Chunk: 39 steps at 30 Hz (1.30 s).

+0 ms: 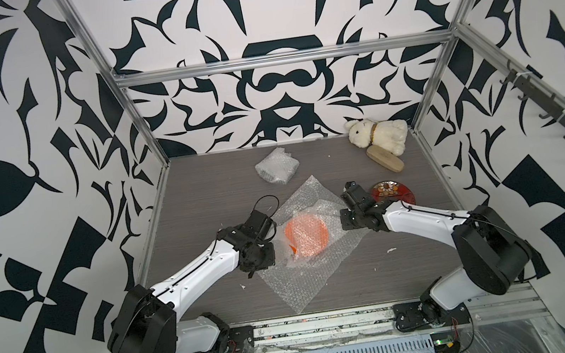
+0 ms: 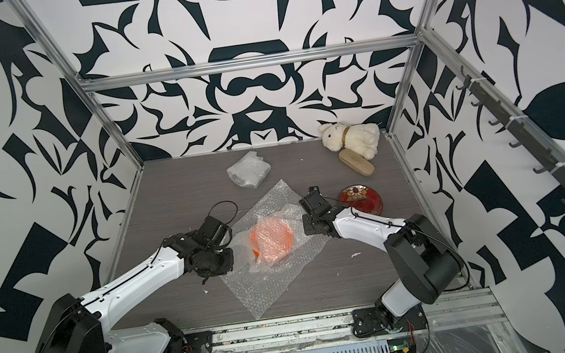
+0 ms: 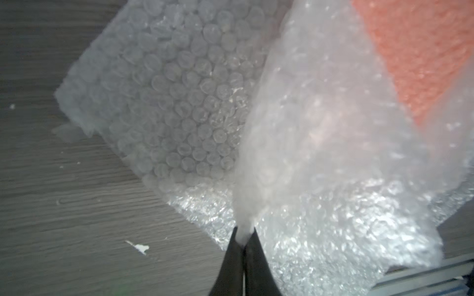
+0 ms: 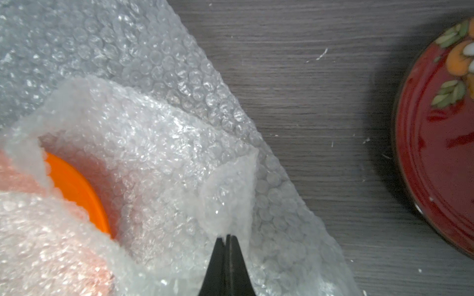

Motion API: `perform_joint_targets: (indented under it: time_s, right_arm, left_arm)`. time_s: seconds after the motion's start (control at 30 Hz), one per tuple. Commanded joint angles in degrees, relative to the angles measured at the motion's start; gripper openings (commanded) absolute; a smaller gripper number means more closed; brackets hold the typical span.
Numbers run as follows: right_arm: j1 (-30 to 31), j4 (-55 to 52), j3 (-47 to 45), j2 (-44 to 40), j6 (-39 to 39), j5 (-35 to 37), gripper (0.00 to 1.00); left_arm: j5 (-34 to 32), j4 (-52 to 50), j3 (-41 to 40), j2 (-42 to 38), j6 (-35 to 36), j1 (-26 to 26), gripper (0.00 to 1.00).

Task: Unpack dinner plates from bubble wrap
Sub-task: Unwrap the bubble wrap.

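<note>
Both claws pinch wrap over the orange plate.
Left claw [image 3: 243, 237] and right claw [image 4: 227, 238] are each clamped on a flap of the wrap [image 1: 287, 284]; the orange plate [image 1: 306, 235] lies mid-worktop [image 1: 379, 276], half covered, with the red plate [image 1: 392, 192] bare at its 2 o'clock and a wrapped bundle [image 1: 276, 166] at 12. Uneven pulling could tip the plate out or tear the wrap.

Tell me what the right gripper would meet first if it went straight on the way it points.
The bubble wrap: the right gripper is shut on a fold of it, with more sheet ahead. The orange plate seems to lie off that line, though depth is unclear.
</note>
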Motion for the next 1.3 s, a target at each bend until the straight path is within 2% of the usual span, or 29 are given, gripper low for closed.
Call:
perform_joint_targets:
  time_s: [0.0, 0.2, 0.4, 0.5, 0.63, 0.77, 0.97, 1.07, 1.13, 1.27]
  right_arm:
    - [-0.2, -0.8, 2.0, -0.3, -0.2, 1.3, 0.00]
    - [-0.2, -0.9, 2.2, -0.3, -0.2, 1.3, 0.00]
    - [-0.2, -1.1, 2.5, -0.3, -0.2, 1.3, 0.00]
    - [-0.2, -1.2, 2.8, -0.1, -0.2, 1.3, 0.00]
    - [-0.3, -1.3, 3.0, 0.2, -0.2, 1.3, 0.00]
    - [-0.2, -1.5, 3.2, 0.3, -0.2, 1.3, 0.00]
    - [-0.2, -1.5, 3.3, 0.5, -0.3, 1.3, 0.00]
    - [-0.2, -1.6, 3.4, 0.7, -0.1, 1.3, 0.00]
    - [-0.2, -1.6, 3.5, 0.8, 0.0, 1.3, 0.00]
    - [-0.2, -1.7, 3.6, 0.8, -0.1, 1.3, 0.00]
  left_arm:
    - [-2.7, -3.3, -0.5, -0.4, -1.4, 0.3, 0.08]
    - [-3.5, -3.8, -1.2, 0.1, -3.3, 0.3, 0.12]
    - [-7.5, -4.0, -2.1, 1.6, -6.0, 0.3, 0.17]
    - [-9.0, -5.4, -2.0, 1.8, -6.3, 0.2, 0.26]
    - [-10.1, -5.6, -0.7, -0.1, -6.2, 0.2, 0.45]
    - [-12.8, -7.3, 1.5, -3.4, -5.9, 0.3, 0.59]
    - [-17.1, -9.7, 6.2, -7.2, -4.0, 0.2, 0.64]
    - [-14.4, -5.9, 8.7, -8.5, -0.5, 0.2, 0.64]
    - [-9.5, -1.4, 9.7, -8.2, 2.5, 0.2, 0.65]
    - [-1.2, 2.3, 13.9, -2.9, 5.3, 0.2, 0.63]
